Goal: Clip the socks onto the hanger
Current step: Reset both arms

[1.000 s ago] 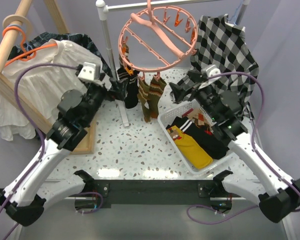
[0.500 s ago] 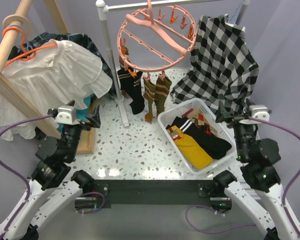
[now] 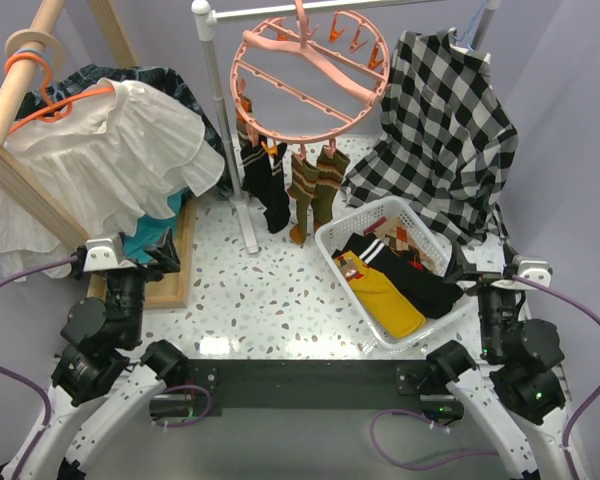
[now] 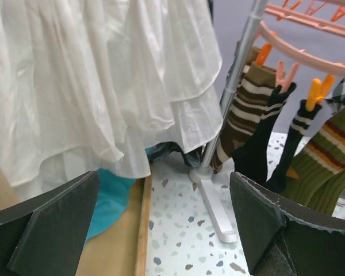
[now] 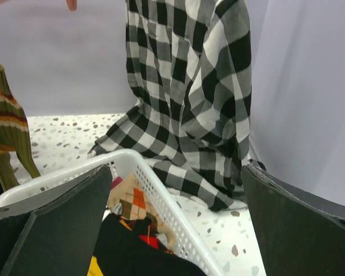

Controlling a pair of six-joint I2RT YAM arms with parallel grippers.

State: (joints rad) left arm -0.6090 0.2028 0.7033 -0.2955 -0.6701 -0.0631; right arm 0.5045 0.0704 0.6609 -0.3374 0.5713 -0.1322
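Arms now retracted to 7 and 5 o'clock; left gripper (image 3: 166, 255) and right gripper (image 3: 460, 266) gape empty. Between socks (image 3: 388, 298): next, fetch one from basket (image 3: 330, 238) for hanger (image 3: 320, 65) at 12.

1. The left arm (image 3: 90, 340) sat folded low at the near left edge, wrist raised.
2. The left gripper (image 4: 164, 175) faced forward, jaws spread wide, holding nothing.
3. The right arm (image 3: 525, 350) sat folded low at the near right edge.
4. The right gripper (image 5: 175, 169) likewise faced forward, jaws wide apart and empty.
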